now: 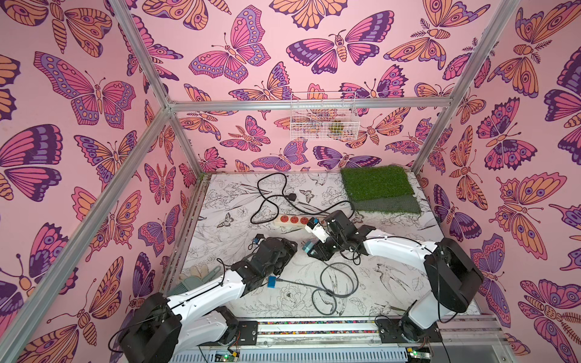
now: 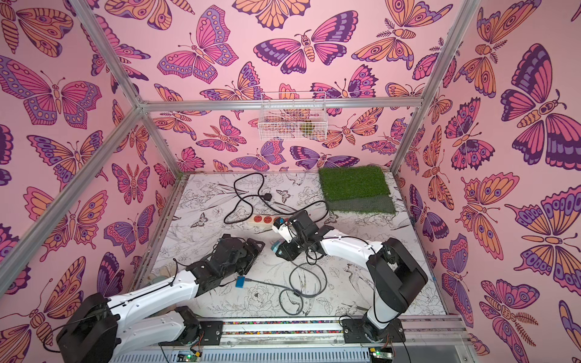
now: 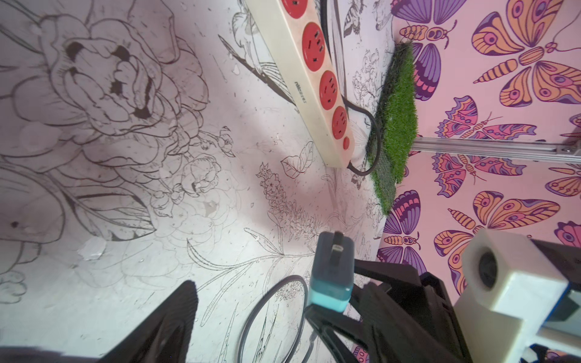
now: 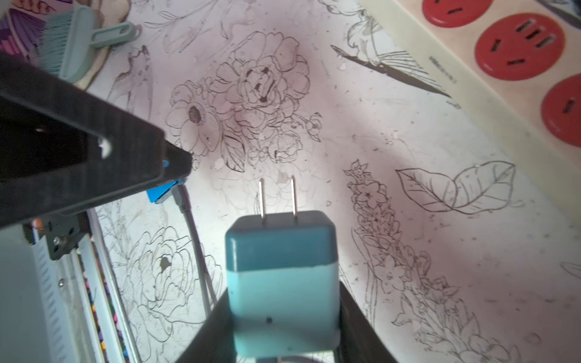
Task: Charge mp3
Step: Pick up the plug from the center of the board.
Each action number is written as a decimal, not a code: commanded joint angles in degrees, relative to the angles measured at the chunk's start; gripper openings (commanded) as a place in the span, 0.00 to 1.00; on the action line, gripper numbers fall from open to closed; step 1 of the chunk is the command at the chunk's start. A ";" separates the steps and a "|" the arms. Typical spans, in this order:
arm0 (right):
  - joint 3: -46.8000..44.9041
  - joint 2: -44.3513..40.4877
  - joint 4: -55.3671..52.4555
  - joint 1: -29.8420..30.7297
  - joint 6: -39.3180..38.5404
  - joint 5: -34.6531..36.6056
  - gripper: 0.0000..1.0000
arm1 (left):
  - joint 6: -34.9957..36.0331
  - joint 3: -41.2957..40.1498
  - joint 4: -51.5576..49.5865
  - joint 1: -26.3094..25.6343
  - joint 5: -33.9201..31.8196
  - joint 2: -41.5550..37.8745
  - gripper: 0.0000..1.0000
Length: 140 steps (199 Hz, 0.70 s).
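Observation:
The mp3 (image 1: 272, 282) (image 2: 240, 281) is a tiny bright-blue square lying flat on the table beside my left wrist. A grey cable (image 1: 333, 283) is plugged into it and loops away to the right. My left gripper (image 1: 283, 243) hovers open just behind it, holding nothing; both dark fingers show in the left wrist view. In the right wrist view the mp3 (image 4: 160, 191) peeks out from under that gripper. My right gripper (image 1: 311, 248) (image 4: 283, 314) is shut on the teal charger cube (image 4: 281, 276) (image 3: 333, 270), whose two prongs point outward, short of the power strip (image 1: 290, 220) (image 4: 503, 63).
The cream power strip (image 3: 317, 78) has red sockets, and its black cord (image 1: 270, 195) coils toward the back. A green grass mat (image 1: 377, 185) lies at the back right. A white wire basket (image 1: 323, 116) hangs on the back wall. A teal brush (image 4: 72, 41) lies at the left edge.

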 commanded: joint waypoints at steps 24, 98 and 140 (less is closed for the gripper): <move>3.55 1.43 -3.23 0.04 -1.88 -11.41 0.00 | -0.45 -1.81 7.50 0.31 2.49 1.63 0.83; 4.78 2.49 -5.24 0.23 -2.94 -15.29 0.00 | -1.16 -2.76 13.92 0.07 4.90 4.47 0.71; 5.52 3.53 -6.32 0.49 -3.16 -15.04 0.00 | -1.36 -2.92 16.11 -0.10 6.10 5.74 0.62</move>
